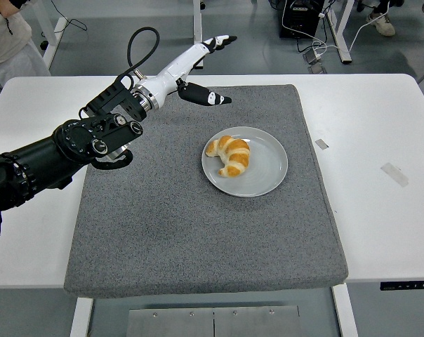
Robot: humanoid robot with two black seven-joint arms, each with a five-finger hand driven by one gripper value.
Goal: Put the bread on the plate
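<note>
- Bread point(229, 156) lying on the plate point(268, 168), mid grey mat point(198, 232), white worktop point(380, 210).
- Left hand point(198, 67) raised, fingers spread, holding nothing.
- Right arm out of view.
- Person point(12, 35) cut off top left.

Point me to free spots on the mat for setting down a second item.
Bare mat runs along the whole near edge below the plate, plus the strip right of it. The bread fills the plate's left. The open left hand hangs over the far-left corner.
</note>
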